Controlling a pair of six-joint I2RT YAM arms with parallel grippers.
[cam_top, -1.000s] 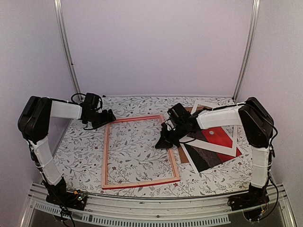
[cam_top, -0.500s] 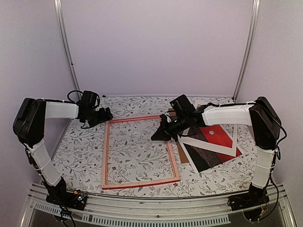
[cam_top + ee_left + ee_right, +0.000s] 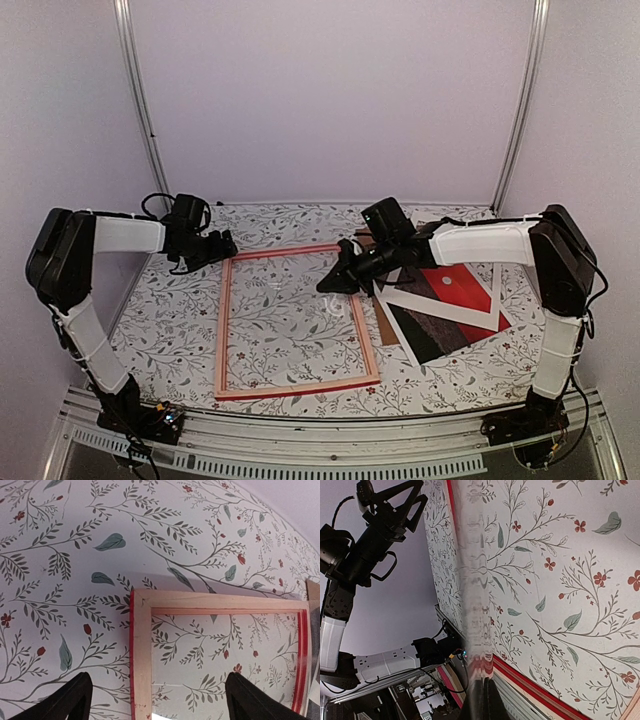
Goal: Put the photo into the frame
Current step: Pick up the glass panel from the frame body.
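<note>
Closest to me, the frame (image 3: pixel 298 388) lies flat on the flowery table (image 3: pixel 180 320), in the middle, with its pale wood side up and red showing along its edges. Nothing from the pile is inside it; I see only the flowers through it.

A bit further back on my right is the photo (image 3: pixel 462 287), just beside the frame's right rail. It is out of the frame. A white border (image 3: pixel 440 307) lies crooked on top of it, so only parts of the red and the dark brown show.

The right gripper (image 3: pixel 330 285) is high over the frame's right rail, and its claw is pressed together. In the right wrist view a wavy see-through strip (image 3: pixel 475 605) starts right at the tips, but I cannot tell if it is pinched.

Furthest back, the left gripper (image 3: pixel 222 243) is near the frame's far left corner. Its fingers (image 3: pixel 70 700) are spread wide, one on each side of that corner, with nothing between them
</note>
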